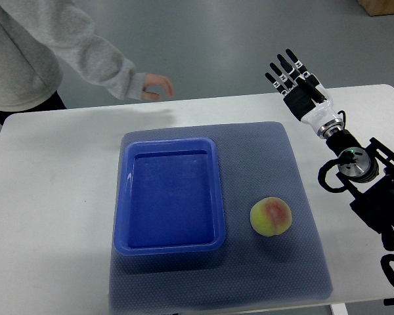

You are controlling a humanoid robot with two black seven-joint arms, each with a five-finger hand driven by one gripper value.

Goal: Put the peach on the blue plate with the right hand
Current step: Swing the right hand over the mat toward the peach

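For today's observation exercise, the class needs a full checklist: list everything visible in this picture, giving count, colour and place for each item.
peach: one, yellow-green with a red blush, on the mat to the right of the plate, not touching it
blue plate: one, blue, rectangular and tray-like, holding nothing, on the left part of the mat
mat: one, grey-blue, lying across the middle of the table
table: one, white, under everything
person's hand: one, with a grey sleeve, at the table's far edge, upper left
right hand: one, black and white, fingers spread and holding nothing, above the table's far right corner, away from the peach
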